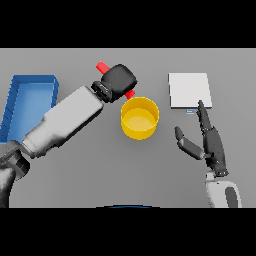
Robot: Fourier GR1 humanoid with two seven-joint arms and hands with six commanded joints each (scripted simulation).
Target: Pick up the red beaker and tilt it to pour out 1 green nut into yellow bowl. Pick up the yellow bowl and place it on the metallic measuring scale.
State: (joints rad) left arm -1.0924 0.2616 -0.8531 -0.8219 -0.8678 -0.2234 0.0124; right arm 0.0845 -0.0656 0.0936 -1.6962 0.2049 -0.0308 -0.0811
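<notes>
My left hand [119, 80] is shut on the red beaker [103, 66], which lies tilted with one end poking out up-left of the hand and the other end at the rim of the yellow bowl [140, 118]. The bowl stands upright at the table's middle, and I cannot make out a green nut in it. The metallic measuring scale [189, 90] is a pale square plate to the right of the bowl. My right hand [212, 145] hovers open below the scale, fingers straight and pointing toward it, thumb spread to the left.
A blue bin [30, 100] with raised walls sits at the far left, partly behind my left forearm. The forearm stretches diagonally from the lower left to the beaker.
</notes>
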